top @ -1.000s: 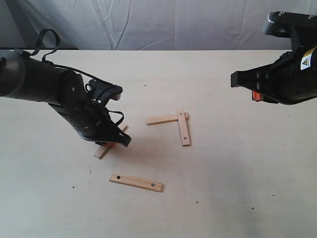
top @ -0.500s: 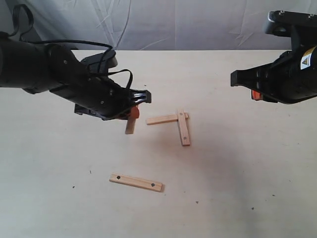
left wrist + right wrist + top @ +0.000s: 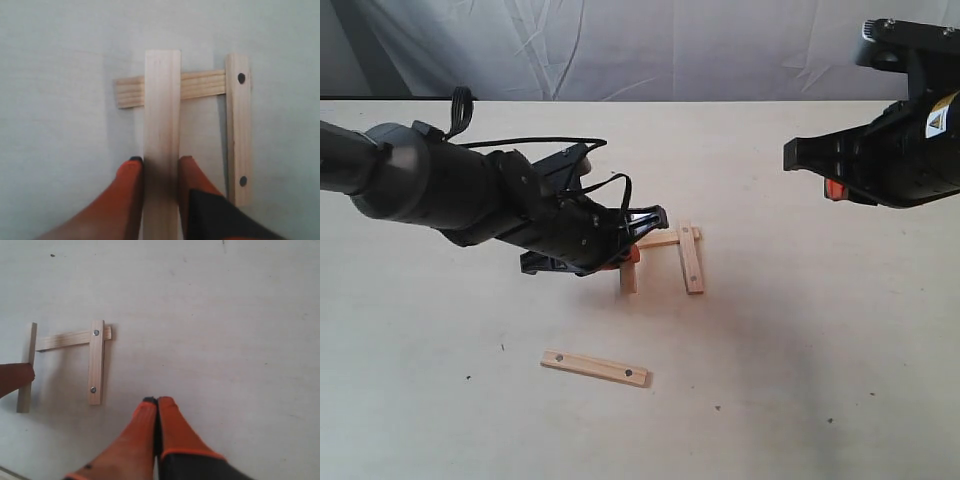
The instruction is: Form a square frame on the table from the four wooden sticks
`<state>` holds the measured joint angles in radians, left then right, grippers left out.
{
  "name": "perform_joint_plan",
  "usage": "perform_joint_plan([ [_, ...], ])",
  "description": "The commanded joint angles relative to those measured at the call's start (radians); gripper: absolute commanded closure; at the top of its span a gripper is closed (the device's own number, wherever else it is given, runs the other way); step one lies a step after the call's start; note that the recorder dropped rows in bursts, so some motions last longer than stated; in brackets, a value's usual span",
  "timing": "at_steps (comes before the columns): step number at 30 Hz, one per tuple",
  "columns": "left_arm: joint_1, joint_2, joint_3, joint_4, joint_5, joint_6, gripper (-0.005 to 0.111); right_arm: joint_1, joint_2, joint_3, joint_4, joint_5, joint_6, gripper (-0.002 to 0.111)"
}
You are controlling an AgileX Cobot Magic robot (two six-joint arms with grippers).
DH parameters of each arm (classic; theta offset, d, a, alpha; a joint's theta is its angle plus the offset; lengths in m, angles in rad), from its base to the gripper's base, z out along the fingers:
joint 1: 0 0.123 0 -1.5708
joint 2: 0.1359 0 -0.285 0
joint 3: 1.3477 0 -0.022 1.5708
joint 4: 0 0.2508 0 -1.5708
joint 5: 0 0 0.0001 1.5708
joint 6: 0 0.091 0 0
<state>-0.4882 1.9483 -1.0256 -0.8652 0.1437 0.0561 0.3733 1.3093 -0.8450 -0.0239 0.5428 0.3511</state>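
Pinching a plain slat [image 3: 162, 110] between its orange fingers [image 3: 131, 190], the left gripper [image 3: 160, 165] is holding it lengthwise ahead of itself. The slat's far end is crossing the free end of a second plain slat [image 3: 202, 84], which is lying on the table [image 3: 800, 350]. Whether the held slat is already resting down or hanging just above is not clear. Just beside the gripper, on the side facing the other arm, a dotted slat [image 3: 238, 130] is lying parallel to the held one and overlapping the second plain slat's other end — that corner looks finished.

Two sides of the square frame are thus in place and the third is being positioned; it seems to need releasing squarely. The last dotted slat [image 3: 595, 368] is lying alone, well apart from the left gripper and back behind its fingertips — it is not yet closing the open side.

The right gripper [image 3: 158, 401] is hovering well away from the slats, its fingertips pressed together on nothing.
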Motion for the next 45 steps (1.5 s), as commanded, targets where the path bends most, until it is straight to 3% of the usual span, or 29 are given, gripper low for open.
perform_joint_plan([
  [1,-0.009,0.025,-0.001,-0.054,-0.019,-0.005,0.107,-0.003,-0.008,0.002,0.0,-0.008,-0.003,0.108],
  [19,-0.011,0.053,-0.001,-0.087,-0.056,-0.003,0.107,-0.003,-0.008,0.002,0.0,-0.008,-0.003,0.108],
  [21,-0.011,0.053,-0.001,-0.087,-0.058,-0.003,0.102,-0.003,-0.008,0.002,0.0,-0.008,-0.003,0.1],
  [24,-0.011,0.053,-0.001,-0.083,-0.056,-0.001,0.08,-0.003,-0.008,0.002,0.0,-0.008,-0.003,0.078],
  [27,-0.011,0.053,-0.001,-0.08,-0.046,-0.001,0.069,-0.003,-0.008,0.002,0.0,-0.008,-0.003,0.074],
  [30,-0.001,0.021,-0.001,-0.041,0.005,-0.001,0.069,-0.003,-0.008,0.002,0.0,-0.008,-0.006,0.074],
  [33,0.086,-0.086,-0.001,0.161,0.107,0.011,0.072,0.001,-0.008,0.002,0.069,0.0,-0.118,0.074],
  [35,0.198,-0.181,-0.001,0.319,0.222,0.011,0.086,0.035,-0.008,0.002,0.165,0.002,-0.232,0.074],
  [40,0.394,-0.301,-0.001,0.424,0.426,0.053,0.107,0.123,0.049,-0.004,0.367,-0.001,-0.497,0.074],
  [45,0.482,-0.399,-0.001,0.51,0.546,0.111,0.107,0.237,0.206,-0.102,0.452,0.053,-0.628,0.074],
])
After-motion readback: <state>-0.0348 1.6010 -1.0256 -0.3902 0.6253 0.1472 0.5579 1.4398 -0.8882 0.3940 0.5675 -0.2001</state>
